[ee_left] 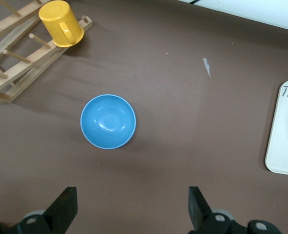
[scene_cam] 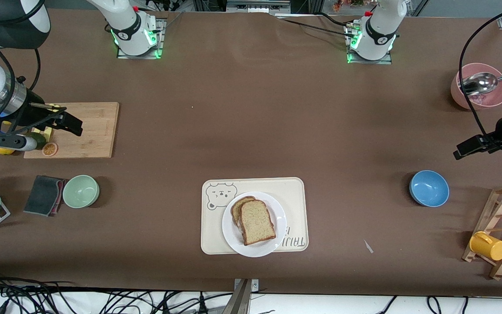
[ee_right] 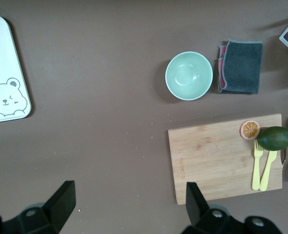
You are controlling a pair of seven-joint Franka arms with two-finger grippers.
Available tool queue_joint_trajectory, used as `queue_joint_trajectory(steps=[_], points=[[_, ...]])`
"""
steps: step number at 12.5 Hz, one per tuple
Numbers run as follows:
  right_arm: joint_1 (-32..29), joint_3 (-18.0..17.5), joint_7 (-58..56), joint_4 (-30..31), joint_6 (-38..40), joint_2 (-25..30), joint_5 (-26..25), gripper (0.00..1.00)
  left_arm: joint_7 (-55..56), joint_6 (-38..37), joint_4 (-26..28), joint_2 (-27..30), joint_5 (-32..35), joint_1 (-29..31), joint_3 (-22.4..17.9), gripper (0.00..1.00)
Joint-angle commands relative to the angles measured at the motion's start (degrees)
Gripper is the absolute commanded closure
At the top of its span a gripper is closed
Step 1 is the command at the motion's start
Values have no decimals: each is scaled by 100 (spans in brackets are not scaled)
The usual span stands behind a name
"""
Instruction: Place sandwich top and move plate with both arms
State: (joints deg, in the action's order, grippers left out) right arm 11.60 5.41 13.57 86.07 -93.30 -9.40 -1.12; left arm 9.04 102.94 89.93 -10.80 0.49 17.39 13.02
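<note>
The sandwich top (scene_cam: 257,222), a tan speckled bread slice with a brown crust, lies on a second slice (scene_cam: 239,206) on the white plate (scene_cam: 277,210). The plate rests on a cream bear tray (scene_cam: 290,187) near the front camera. My right gripper (scene_cam: 73,123) hangs open over the wooden cutting board (scene_cam: 96,131) at the right arm's end, with nothing between its fingers (ee_right: 61,202). My left gripper (scene_cam: 462,150) hangs open and empty over bare table at the left arm's end, near the blue bowl (ee_left: 108,121).
A pale green bowl (ee_right: 189,75) and a grey cloth (ee_right: 241,67) lie near the board, which holds an avocado (ee_right: 275,138), an orange slice (ee_right: 250,129) and yellow forks (ee_right: 263,168). A wooden rack (scene_cam: 501,231) carries a yellow mug (ee_left: 62,23). A pink bowl with a ladle (scene_cam: 479,85) stands farther back.
</note>
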Motion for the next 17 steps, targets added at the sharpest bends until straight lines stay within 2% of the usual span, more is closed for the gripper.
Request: queue_joint_trajectory(steps=[1,3,6,9,17], points=[[0,3,-65,-3,57,70,33,0,63,-273,-99,34,127,-1233,-1227,0],[0,3,-65,-3,57,79,16,0,124,-414,-90,157,118,-1666,-1573,0],[0,-23,-83,-3,66,87,-2,0,238,-818,-90,350,127,-1931,-1706,0],[-8,21,-424,6,66,87,33,0,282,-951,-46,535,127,-1923,-1698,0],[0,56,-443,6,66,96,-2,0,300,-1047,15,659,127,-1906,-1575,0]])
